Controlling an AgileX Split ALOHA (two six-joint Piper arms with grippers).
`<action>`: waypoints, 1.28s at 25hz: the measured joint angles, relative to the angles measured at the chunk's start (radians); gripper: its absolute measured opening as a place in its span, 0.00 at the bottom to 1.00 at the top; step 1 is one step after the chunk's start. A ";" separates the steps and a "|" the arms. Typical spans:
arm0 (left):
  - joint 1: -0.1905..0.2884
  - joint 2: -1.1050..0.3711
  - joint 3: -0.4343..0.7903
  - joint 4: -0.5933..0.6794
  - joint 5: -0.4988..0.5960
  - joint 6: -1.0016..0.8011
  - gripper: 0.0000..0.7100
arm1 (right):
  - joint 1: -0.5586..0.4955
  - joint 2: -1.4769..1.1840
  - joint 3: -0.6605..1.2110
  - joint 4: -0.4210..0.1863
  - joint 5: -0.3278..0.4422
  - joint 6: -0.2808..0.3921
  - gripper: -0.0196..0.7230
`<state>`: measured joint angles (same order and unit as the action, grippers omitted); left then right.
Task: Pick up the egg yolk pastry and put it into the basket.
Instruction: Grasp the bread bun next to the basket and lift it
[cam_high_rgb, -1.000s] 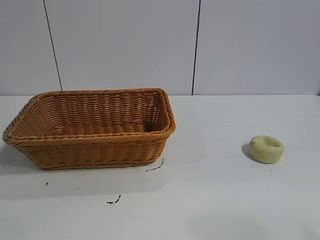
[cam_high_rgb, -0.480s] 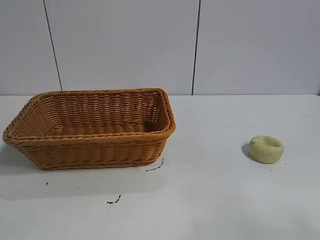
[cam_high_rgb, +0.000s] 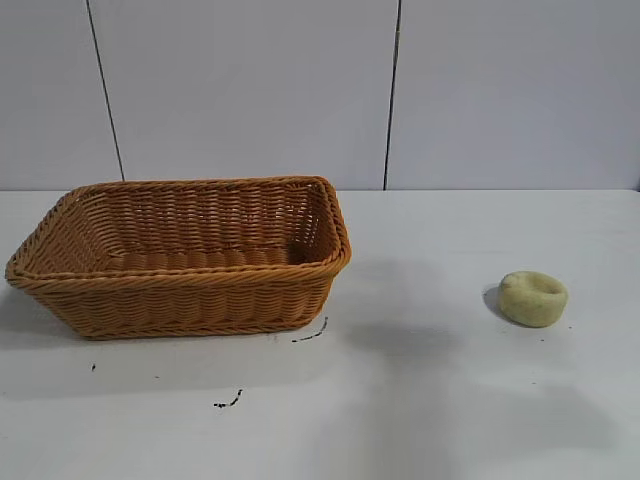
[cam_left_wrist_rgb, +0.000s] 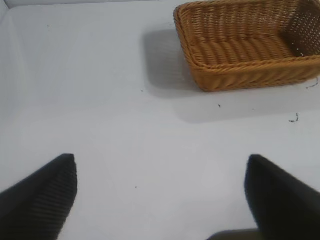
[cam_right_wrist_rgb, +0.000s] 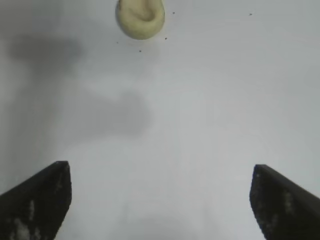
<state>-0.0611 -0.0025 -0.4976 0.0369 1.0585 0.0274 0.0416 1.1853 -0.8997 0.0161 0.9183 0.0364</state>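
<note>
A small pale yellow-green egg yolk pastry sits right of the empty orange-brown wicker basket; the right gripper, fingers wide, faces it for pickup.

White table fills the lower scene, matte and pale. Behind it a light grey wall, split by two thin dark seams running down to the table's back edge. On the tabletop, a few small dark marks near the front, and another short curved one farther back. Tiny specks dot the surface off to the left. Soft grey shadows lie across the middle of the table.
</note>
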 joint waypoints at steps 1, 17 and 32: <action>0.000 0.000 0.000 0.000 0.000 0.000 0.98 | 0.000 0.065 -0.038 0.000 -0.002 0.000 0.96; 0.000 0.000 0.000 0.000 0.000 0.000 0.98 | 0.046 0.696 -0.497 0.008 0.041 -0.100 0.96; 0.000 0.000 0.000 0.000 0.000 0.000 0.98 | 0.058 0.864 -0.503 0.001 -0.111 -0.072 0.96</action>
<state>-0.0611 -0.0025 -0.4976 0.0369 1.0585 0.0274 0.0999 2.0490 -1.4027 0.0173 0.8078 -0.0358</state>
